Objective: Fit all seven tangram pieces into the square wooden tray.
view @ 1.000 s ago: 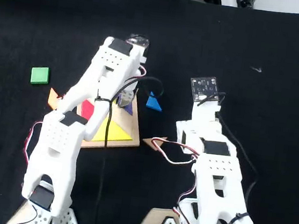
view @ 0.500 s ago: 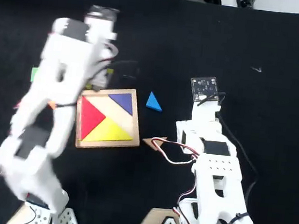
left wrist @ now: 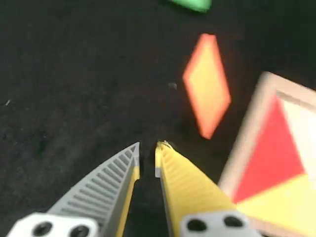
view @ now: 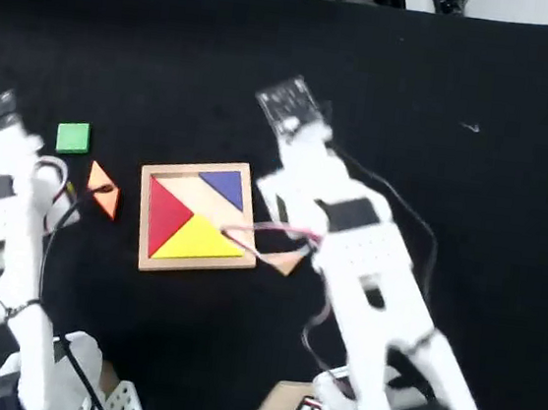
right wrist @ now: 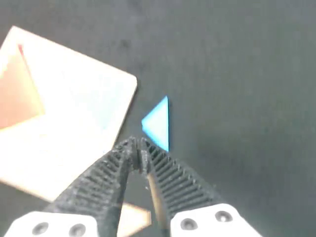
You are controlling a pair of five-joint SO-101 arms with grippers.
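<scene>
The wooden tray (view: 196,264) sits a little left of the middle of the high view on the black table (view: 468,237). It already holds a red triangle (view: 166,215), a yellow triangle (view: 196,244) and a dark blue piece (view: 225,184), and pale bare wood shows between them. Four pieces lie outside it. A green square (view: 73,137) and an orange four-sided piece (view: 105,191) are to the left of the tray. A tan triangle (view: 285,262) is just off its lower right corner, and a light blue triangle (right wrist: 158,126) rests on the cloth near another corner. The move at hand probably turns on that blue triangle. It lies just past the tips of the right gripper (right wrist: 136,145), on the side away from the tray, and its longest edge runs roughly along the line the fingers point. From there the jaws would seem to have to part first, then close across the piece's shorter width. At this moment the right fingers are pressed together at the tips and grasp nothing. The right arm (view: 350,233) reaches up beside the tray and is clearly the nearer one to this piece. The left arm (view: 4,224) stands at the left edge of the frame. The left gripper (left wrist: 147,148) has its fingers drawn in to a thin slit and carries nothing. It points over bare cloth a short way from the orange piece.
</scene>
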